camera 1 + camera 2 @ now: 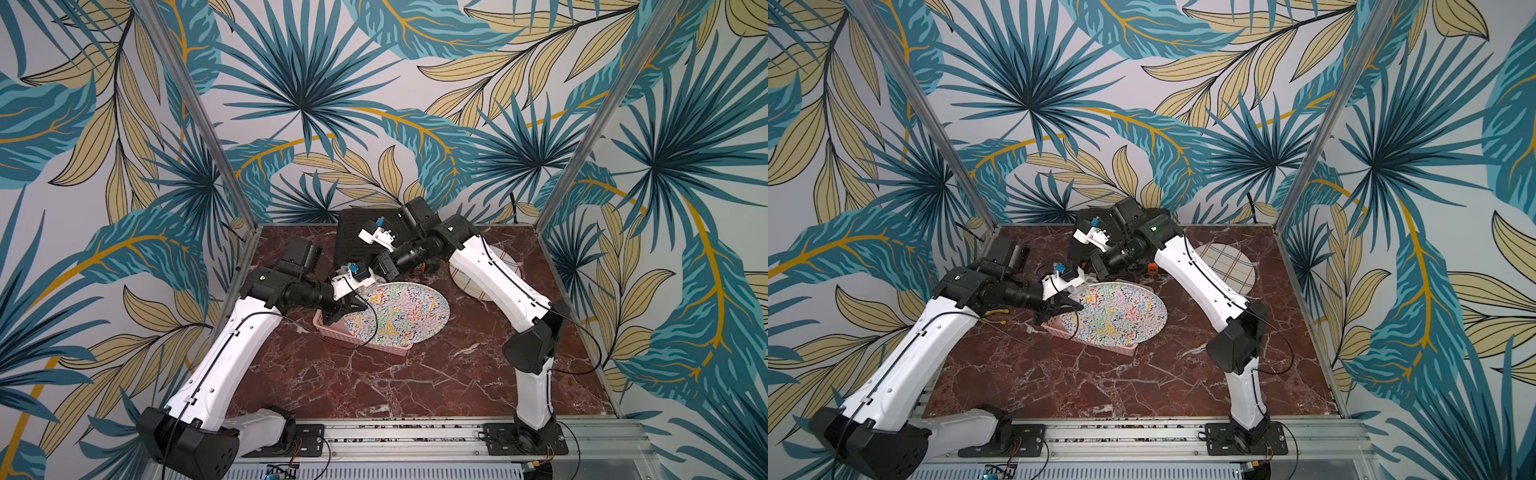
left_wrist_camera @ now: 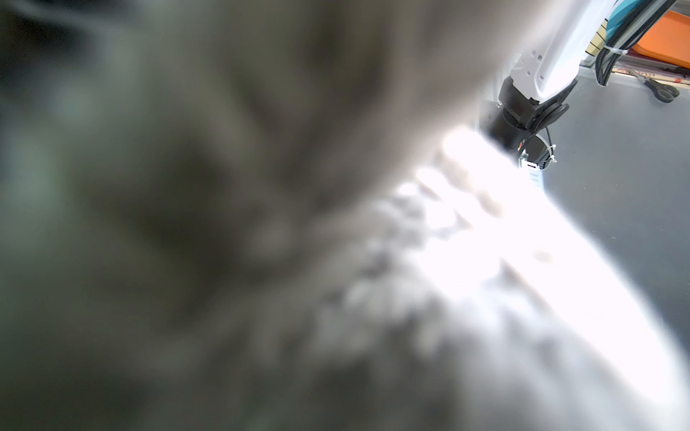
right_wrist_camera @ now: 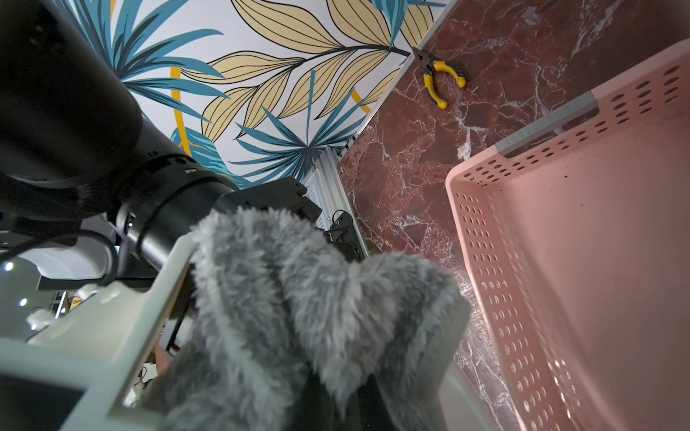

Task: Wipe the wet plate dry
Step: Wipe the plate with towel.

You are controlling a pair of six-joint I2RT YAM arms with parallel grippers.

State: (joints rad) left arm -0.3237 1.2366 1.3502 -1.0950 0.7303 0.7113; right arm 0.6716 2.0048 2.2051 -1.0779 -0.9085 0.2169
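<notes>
In both top views we see the pink basket (image 1: pixel 392 350) beneath the tilted plate (image 1: pixel 403 313), which is covered in colourful squiggles. The left gripper (image 1: pixel 356 305) is clamped on the plate's rim. The right gripper (image 1: pixel 379 272) clutches a grey fluffy cloth (image 3: pixel 298 298), seemingly at the plate's far edge.

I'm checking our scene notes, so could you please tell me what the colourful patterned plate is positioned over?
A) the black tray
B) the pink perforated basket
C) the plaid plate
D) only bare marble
B: in both top views the colourful plate overlaps the pink basket, whose rim shows under the plate's near and left edges.
</notes>
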